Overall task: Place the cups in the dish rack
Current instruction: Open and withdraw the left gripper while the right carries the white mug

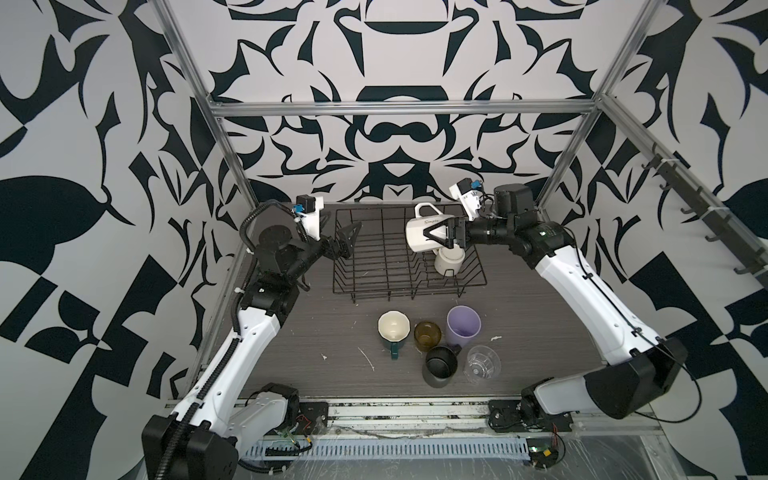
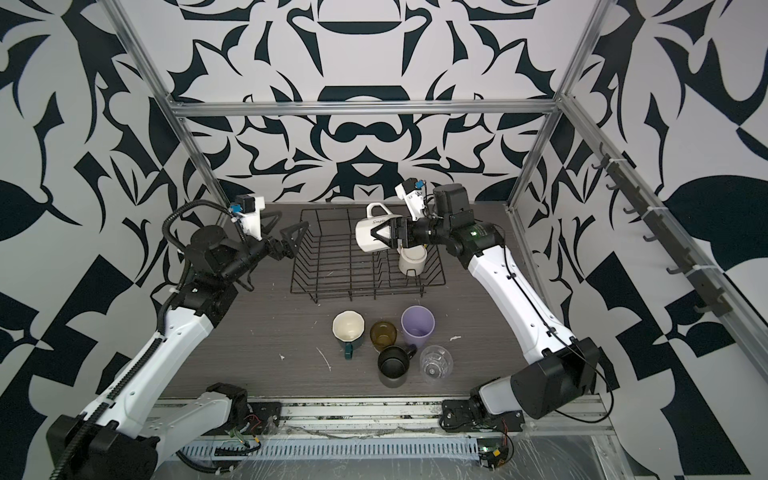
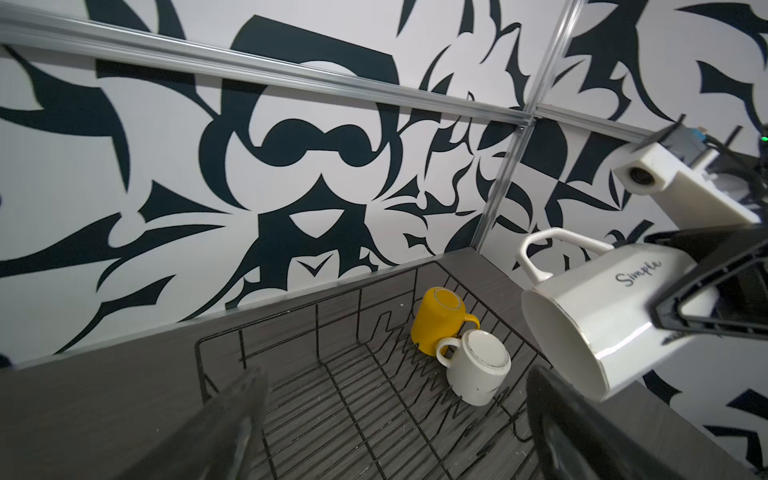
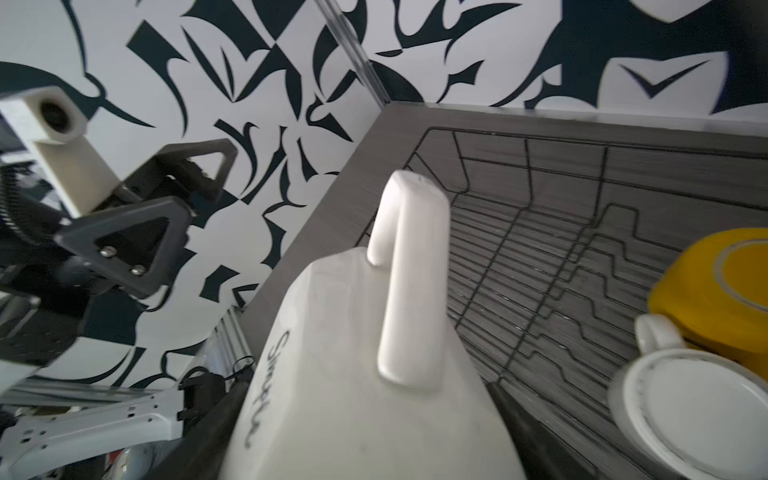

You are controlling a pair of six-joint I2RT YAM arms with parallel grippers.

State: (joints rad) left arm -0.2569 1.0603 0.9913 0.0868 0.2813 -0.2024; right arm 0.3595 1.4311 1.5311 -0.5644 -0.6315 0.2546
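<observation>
Right wrist view looks along the cream faceted mug (image 4: pixel 353 374), with its handle and the script word "Simple" facing the lens. In both top views the right gripper (image 1: pixel 432 236) is closed on this mug near its base. It holds the mug on its side above the right half of the dish rack (image 1: pixel 361 270), mouth toward the left of the frame and handle toward the back wall.

The rack sits at the upper centre of the table (image 1: pixel 311 324). At the rack's left edge the left gripper (image 2: pixel 286 228) hangs with its jaws spread wide and nothing between them.

The left wrist view shows two cups inside the rack, both upside down and just beside each other among the prongs: a yellow mug (image 3: pixel 440 320) and a white mug (image 3: pixel 478 370). In a top view the white one shows just below the held mug, while the yellow one is hidden.

Five cups stand upright, close together, at the lower centre of the table, apart from the rack:
- The teal faceted mug (image 1: pixel 393 328) is leftmost.
- The amber glass (image 1: pixel 427 334) and the lilac tumbler (image 1: pixel 463 326) stand to its right.
- The black mug (image 1: pixel 440 365) and the clear glass (image 1: pixel 482 363) stand nearer the lower edge.
</observation>
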